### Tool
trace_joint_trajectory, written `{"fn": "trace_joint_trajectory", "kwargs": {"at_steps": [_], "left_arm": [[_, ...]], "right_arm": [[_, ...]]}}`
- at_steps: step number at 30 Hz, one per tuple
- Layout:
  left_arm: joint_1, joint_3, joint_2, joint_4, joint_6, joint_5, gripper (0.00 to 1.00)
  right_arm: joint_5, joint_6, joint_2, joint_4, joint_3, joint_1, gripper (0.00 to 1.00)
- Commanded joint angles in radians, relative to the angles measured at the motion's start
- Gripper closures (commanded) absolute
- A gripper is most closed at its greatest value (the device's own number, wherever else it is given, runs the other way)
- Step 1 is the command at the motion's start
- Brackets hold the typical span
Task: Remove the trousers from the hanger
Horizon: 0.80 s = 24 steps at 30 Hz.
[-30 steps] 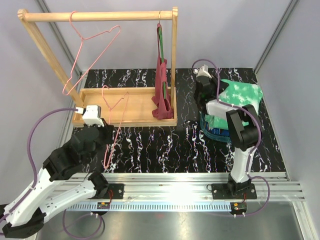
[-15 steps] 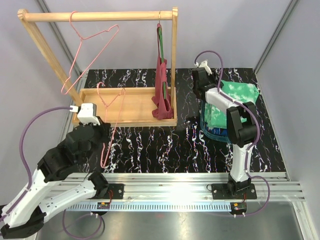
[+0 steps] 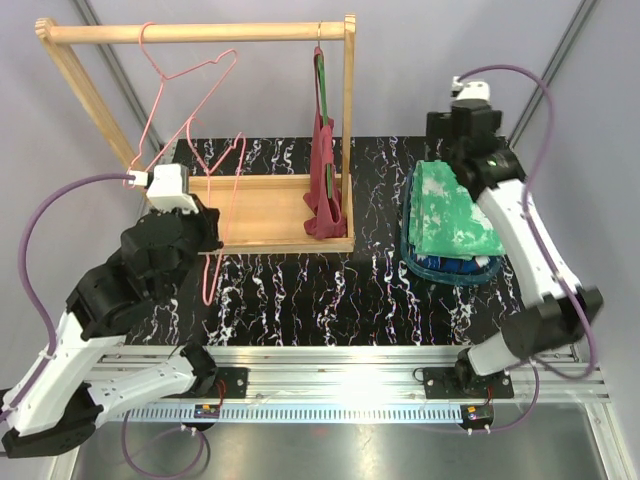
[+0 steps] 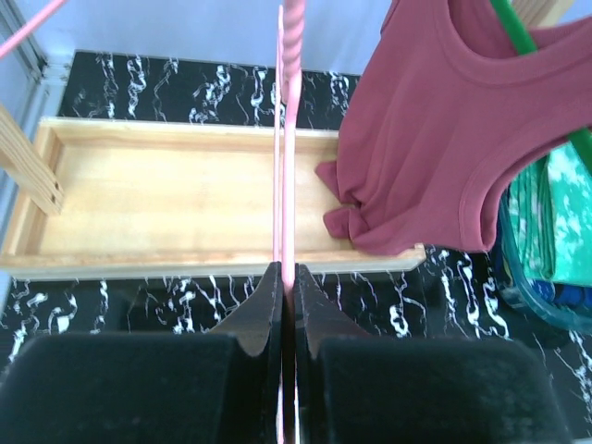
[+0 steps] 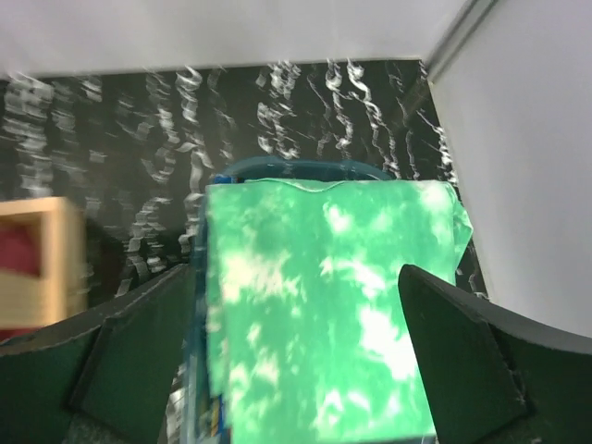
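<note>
The bright green trousers (image 3: 452, 210), mottled white, lie folded flat on top of a blue basket (image 3: 440, 270) at the right. A strip of blue cloth (image 5: 209, 416) shows under them. My right gripper (image 3: 458, 140) hangs open above their far end, and in the right wrist view its fingers (image 5: 298, 277) stand wide on either side of the green trousers (image 5: 324, 314) without touching them. My left gripper (image 3: 207, 238) is shut on a bare pink wire hanger (image 3: 225, 180). In the left wrist view the jaws (image 4: 287, 277) pinch the pink hanger (image 4: 289, 139) upright.
A wooden rack (image 3: 200, 32) over a wooden tray (image 3: 270, 215) carries a second pink hanger (image 3: 190, 75) and a green hanger (image 3: 320, 75) holding a maroon top (image 3: 325, 180). The maroon top (image 4: 425, 157) hangs close to the right of the held hanger. Grey walls close in on both sides.
My right gripper opened, let go of the green trousers and rose back to the far right. The trousers settled flat on the basket. My left arm lifted the pink hanger up and away.
</note>
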Motion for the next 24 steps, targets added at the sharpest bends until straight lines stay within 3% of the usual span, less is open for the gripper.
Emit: {"fn": "trace_joint_trajectory", "kwargs": {"at_steps": [1,6,11,17,24], "left_arm": [[-0.004,0.061,0.064,0.11,0.096,-0.055,1.0],[-0.002,0.101,0.142,0.26,0.28,-0.078,1.0],[0.011,0.215,0.251,0.346,0.424,-0.045,1.0],[0.264,0.44,0.421,0.294,0.406,0.211,1.0],[0.445,0.66,0.616,0.21,0.336,0.417,1.0]], "right_arm": [[-0.216,0.105,-0.18,-0.127,-0.02,-0.01,0.01],[-0.527,0.137,-0.488,-0.087,-0.195,-0.01,0.01],[-0.65,0.188,-0.669,-0.046,-0.319,-0.011,0.0],[-0.778,0.237,-0.815,-0.021,-0.408,-0.011,0.01],[-0.827,0.249,-0.864,-0.034,-0.422,-0.011,0.0]]}}
